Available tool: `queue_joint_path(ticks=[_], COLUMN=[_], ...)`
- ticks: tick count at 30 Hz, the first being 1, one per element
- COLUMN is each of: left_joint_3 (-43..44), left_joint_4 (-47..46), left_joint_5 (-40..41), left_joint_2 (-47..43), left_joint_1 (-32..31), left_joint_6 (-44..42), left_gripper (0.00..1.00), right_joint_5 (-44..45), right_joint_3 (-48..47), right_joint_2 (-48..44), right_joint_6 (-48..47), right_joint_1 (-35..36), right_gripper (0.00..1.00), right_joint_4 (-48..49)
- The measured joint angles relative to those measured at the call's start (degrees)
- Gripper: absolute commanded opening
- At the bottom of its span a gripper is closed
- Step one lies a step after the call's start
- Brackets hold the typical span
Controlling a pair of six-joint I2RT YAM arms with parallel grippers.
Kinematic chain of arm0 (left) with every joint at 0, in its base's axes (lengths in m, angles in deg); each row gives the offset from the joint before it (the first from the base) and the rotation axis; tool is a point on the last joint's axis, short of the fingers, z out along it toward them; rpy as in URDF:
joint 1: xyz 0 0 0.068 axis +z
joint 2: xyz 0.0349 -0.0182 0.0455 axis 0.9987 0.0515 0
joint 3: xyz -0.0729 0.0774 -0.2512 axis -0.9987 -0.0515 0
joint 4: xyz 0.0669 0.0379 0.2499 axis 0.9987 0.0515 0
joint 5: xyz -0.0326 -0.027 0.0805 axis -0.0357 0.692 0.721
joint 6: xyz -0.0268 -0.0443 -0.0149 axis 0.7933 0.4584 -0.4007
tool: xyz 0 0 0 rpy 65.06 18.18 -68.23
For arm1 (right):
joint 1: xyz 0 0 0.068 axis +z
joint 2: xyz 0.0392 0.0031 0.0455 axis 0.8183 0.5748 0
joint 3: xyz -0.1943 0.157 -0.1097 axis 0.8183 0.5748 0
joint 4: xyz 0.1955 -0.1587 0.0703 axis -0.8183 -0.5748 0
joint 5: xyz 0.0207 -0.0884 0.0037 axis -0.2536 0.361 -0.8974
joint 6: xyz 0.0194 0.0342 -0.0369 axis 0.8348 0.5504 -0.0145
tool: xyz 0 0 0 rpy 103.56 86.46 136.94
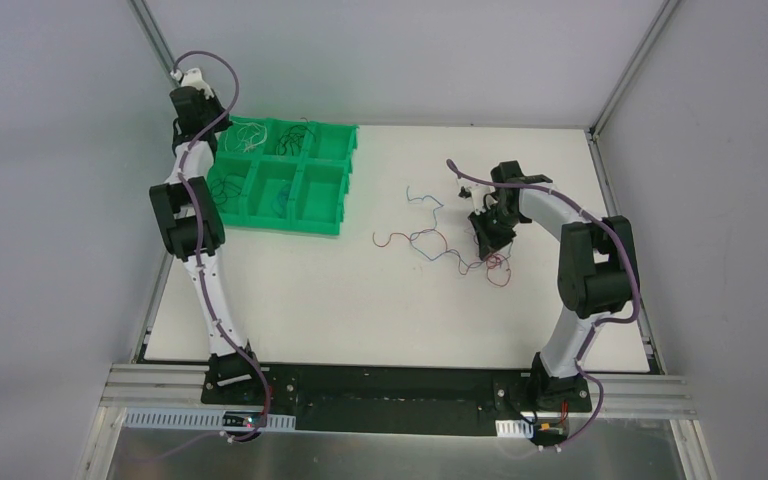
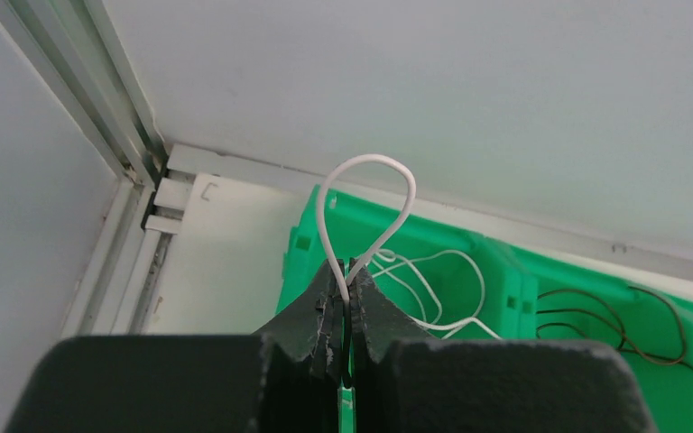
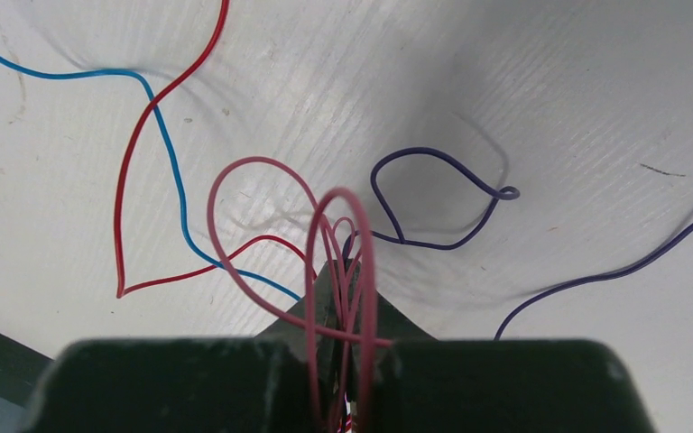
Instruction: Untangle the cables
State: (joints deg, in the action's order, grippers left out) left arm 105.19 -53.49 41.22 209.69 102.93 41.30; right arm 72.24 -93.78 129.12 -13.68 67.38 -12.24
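White worktop (image 1: pixel 360 300) with a green compartment tray (image 1: pixel 335 215) at its far left. The left hand (image 2: pixel 347 271), raised over the tray's far left corner, is clenched on a looped white cable (image 2: pixel 365 161). The right hand (image 3: pixel 343 271), low at centre-right, is clenched on reddish cable (image 3: pixel 235 180) loops. Loose red, blue and purple cables (image 1: pixel 430 240) lie tangled beside it.

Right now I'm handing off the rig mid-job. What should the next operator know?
Left gripper: shut on a white wire, by the bin's far-left corner.
Right gripper: shut on pink wire loops in the tangle on the table.
Done: white wires and black wires lie in separate bin cells.
Left: drop the held white wire, then part the red wire, blue wire and purple wire.
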Motion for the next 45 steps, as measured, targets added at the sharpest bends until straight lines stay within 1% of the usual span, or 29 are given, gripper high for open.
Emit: queue_joint_path(ticks=[6,7,9,10,12,13,16,20,24,27,28,29,31,33,37,39,42,45], left_joint_3=[0.96,1.27,1.99,2.69,2.97,2.97,2.99,2.38,1.92,1.92,1.92,1.84,0.55,-2.73,-14.58,-22.77,-34.45,-42.95], left_joint_4=[0.70,1.05,1.90,2.62,3.61,3.93,4.44,6.78,9.03,10.49,11.02,11.32,11.74,12.20,12.63,12.33,11.37,11.37], left_joint_5=[-1.62,-2.03,-2.73,-3.04,-3.21,-3.69,-4.61,-4.57,-4.26,-4.07,-4.04,-4.09,-5.09,-8.00,-17.55,-22.10,-26.58,-30.60], left_joint_2=[3.78,4.35,5.16,5.81,6.25,6.27,5.68,2.62,-3.23,-8.26,-9.97,-11.80,-15.82,-20.28,-31.23,-37.24,-45.00,-50.66], left_joint_1=[0.00,0.00,0.00,-0.02,-0.02,-0.02,-0.28,-0.37,-0.35,-0.02,-0.02,-0.02,0.00,0.00,-0.52,-2.05,-6.99,-15.52], left_joint_6=[-1.62,-1.84,-2.14,-2.47,-2.84,-2.58,-2.97,-3.34,-4.28,-4.85,-5.18,-5.62,-6.36,-6.75,-6.93,-7.15,-7.61,-9.14], left_gripper=[0.00,0.02,0.12,0.19,0.40,0.47,0.63,0.75,0.85,0.90,0.95,0.98,0.99,0.99,0.99,0.99,0.99,0.99], right_joint_5=[0.07,0.09,0.13,0.15,0.17,0.15,0.09,-0.09,-0.90,-1.77,-2.29,-3.04,-4.96,-7.80,-14.25,-16.96,-21.18,-24.48], right_joint_3=[0.02,0.02,0.02,0.02,0.04,0.02,0.02,0.02,0.02,0.02,0.04,0.04,0.07,0.07,-0.13,-0.55,-1.90,-3.06], right_joint_2=[-0.04,-0.04,-0.04,-0.04,-0.04,-0.04,-0.04,-0.07,-0.31,-1.03,-1.40,-1.88,-3.26,-5.09,-9.73,-12.17,-15.69,-18.84], right_joint_6=[0.15,0.17,0.17,0.17,0.17,0.17,0.17,0.17,0.17,0.17,0.20,0.20,0.24,0.50,3.19,4.83,8.20,11.82], right_joint_1=[0.04,0.04,0.07,0.07,0.09,0.11,0.13,0.15,0.15,0.13,0.11,0.09,0.04,0.04,0.39,0.98,2.47,3.91], right_gripper=[0.03,0.03,0.03,0.03,0.03,0.03,0.03,0.03,0.01,0.00,0.00,0.00,0.00,0.00,0.00,0.00,0.00,0.00], right_joint_4=[-0.76,-0.94,-1.18,-1.29,-1.42,-1.49,-1.44,-1.44,-1.42,-1.38,-1.36,-1.29,-1.03,-0.74,1.07,2.14,4.37,7.21])
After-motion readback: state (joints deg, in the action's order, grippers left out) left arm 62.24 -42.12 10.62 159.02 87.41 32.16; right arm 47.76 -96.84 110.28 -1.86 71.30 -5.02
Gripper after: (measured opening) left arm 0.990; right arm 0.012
